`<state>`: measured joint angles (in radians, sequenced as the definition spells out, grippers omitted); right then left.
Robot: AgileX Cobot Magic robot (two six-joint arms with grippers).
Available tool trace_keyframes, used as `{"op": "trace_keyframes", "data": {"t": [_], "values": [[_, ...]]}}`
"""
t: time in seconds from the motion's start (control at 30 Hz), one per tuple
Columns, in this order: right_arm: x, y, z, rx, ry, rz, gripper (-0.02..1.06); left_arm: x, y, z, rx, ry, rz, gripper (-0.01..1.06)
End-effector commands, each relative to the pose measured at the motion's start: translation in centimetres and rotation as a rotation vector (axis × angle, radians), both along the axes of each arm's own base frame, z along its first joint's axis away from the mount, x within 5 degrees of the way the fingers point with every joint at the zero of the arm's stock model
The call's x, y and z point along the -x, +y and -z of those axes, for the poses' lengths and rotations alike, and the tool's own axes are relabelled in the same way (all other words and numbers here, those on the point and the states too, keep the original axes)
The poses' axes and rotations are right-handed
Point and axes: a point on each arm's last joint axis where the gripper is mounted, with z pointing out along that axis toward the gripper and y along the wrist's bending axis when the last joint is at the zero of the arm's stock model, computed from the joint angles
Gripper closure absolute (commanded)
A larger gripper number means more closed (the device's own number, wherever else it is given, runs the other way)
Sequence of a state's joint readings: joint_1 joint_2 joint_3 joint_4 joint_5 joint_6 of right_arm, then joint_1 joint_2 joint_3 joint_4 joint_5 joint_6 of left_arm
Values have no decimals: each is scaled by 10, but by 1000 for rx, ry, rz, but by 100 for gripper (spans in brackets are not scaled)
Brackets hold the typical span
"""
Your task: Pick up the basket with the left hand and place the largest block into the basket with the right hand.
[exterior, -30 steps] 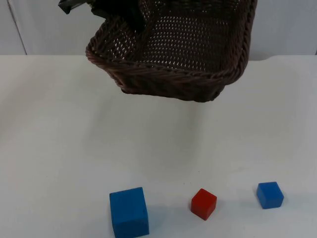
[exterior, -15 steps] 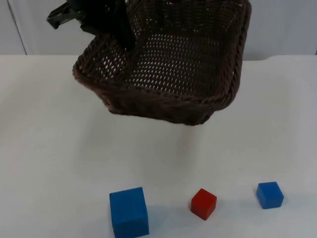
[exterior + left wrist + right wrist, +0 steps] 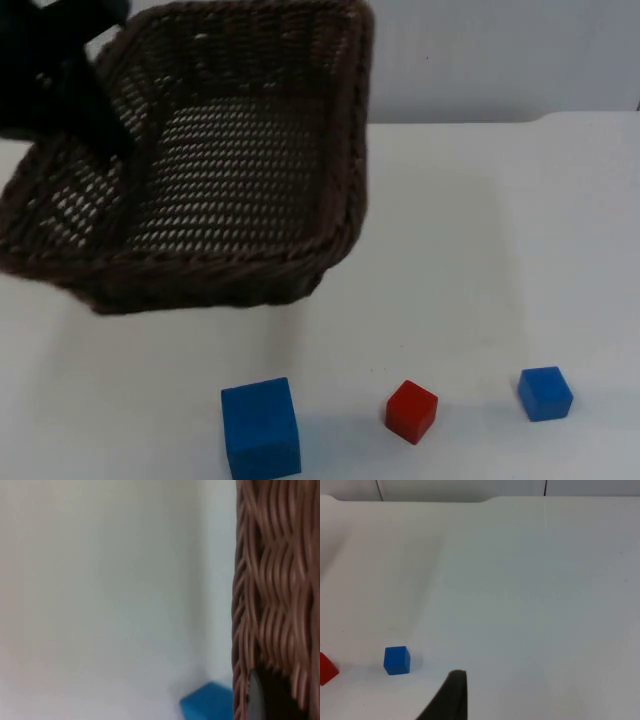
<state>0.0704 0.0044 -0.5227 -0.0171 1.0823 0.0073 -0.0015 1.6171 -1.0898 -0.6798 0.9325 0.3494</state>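
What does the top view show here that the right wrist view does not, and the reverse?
Top view alone: the brown basket carried off the table by the left pincer at its rim, and the large blue block. Right wrist view alone: the right pincer's black fingertip above bare table. Both: the white table, small blue block and red block.

The basket (image 3: 240,180) is woven from brown wicker-like strands; its floor is an open mesh with light showing through, and its rim is braided thicker. Seen close in the left wrist view, the basket wall (image 3: 275,580) shows rounded, slightly glossy strands and a ribbed, rough texture. The large blue block (image 3: 260,428), the red block (image 3: 411,410) and the small blue block (image 3: 545,392) are smooth, matt and evenly coloured. The table top (image 3: 500,250) is finished in smooth, matt white.
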Motion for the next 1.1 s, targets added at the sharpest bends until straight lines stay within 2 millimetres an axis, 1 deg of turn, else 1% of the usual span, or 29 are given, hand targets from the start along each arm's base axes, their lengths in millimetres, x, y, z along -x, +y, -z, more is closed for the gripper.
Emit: {"op": "trace_keyframes", "data": {"t": [0.0, 0.13, 0.17, 0.3, 0.33, 0.47, 0.63, 0.87, 1.07], "values": [[0, 0, 2, 5, -2, 9, -1, 10, 6, -4, 29, -16, -33, 105], [0, 0, 2, 5, -2, 9, -1, 39, 31, -1, 13, -24, -91, 105], [0, 0, 2, 5, -2, 9, -1, 39, 31, -1, 13, -24, -91, 105], [0, 1, 2, 9, -2, -8, -1, 62, 46, 2, 4, -29, -165, 105], [0, 1, 2, 9, -2, -8, -1, 62, 46, 2, 4, -29, -165, 105], [0, 5, 2, 28, -4, -74, -1, 82, 53, 5, -1, -30, -196, 105], [1, 8, 2, 41, -6, -114, -1, 88, 51, 4, 2, -27, -186, 105], [1, 8, 2, 43, -6, -116, -1, 89, 50, 4, 8, -20, -181, 105], [1, 12, 2, 58, -8, -176, -1, 88, 50, 4, 14, -21, -184, 105]]}}
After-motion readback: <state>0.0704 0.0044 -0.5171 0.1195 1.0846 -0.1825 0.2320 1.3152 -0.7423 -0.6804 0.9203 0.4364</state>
